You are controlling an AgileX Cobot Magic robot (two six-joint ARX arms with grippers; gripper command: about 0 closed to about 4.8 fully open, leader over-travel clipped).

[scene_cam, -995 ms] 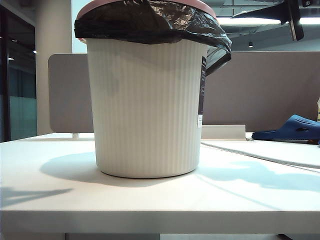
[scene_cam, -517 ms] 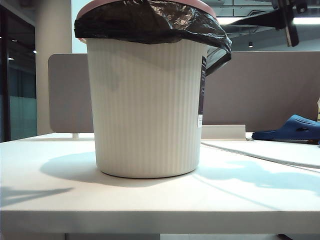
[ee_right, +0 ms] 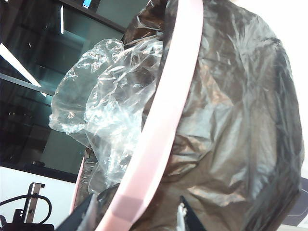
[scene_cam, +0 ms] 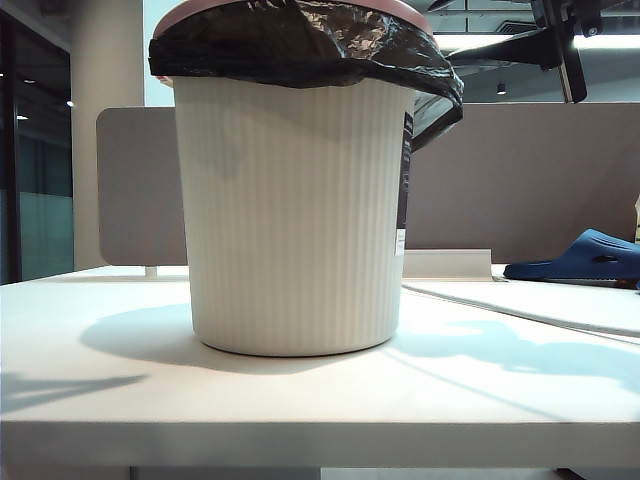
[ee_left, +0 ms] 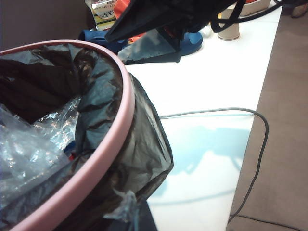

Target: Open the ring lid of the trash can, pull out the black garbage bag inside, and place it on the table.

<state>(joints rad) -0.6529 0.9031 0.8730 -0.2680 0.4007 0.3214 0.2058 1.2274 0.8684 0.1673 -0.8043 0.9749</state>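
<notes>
The ring lid [ee_right: 159, 125] sits on the trash can [scene_cam: 295, 215], clamping the black garbage bag [scene_cam: 300, 45]. The right gripper [ee_right: 139, 214] is nearer, its parted fingers straddling the hoop's edge, gripping nothing yet. The left gripper, closed and empty by my guess, is visible beside the rim.

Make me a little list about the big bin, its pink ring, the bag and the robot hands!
bin: cream-white ribbed plastic trash can, upright on the white table
ring: thin pink plastic ring lid, on the rim
bag: glossy black garbage bag, folded over the rim, clear plastic inside
right hand: open, fingers either side of the ring
left hand: shut, just outside the ring
</notes>
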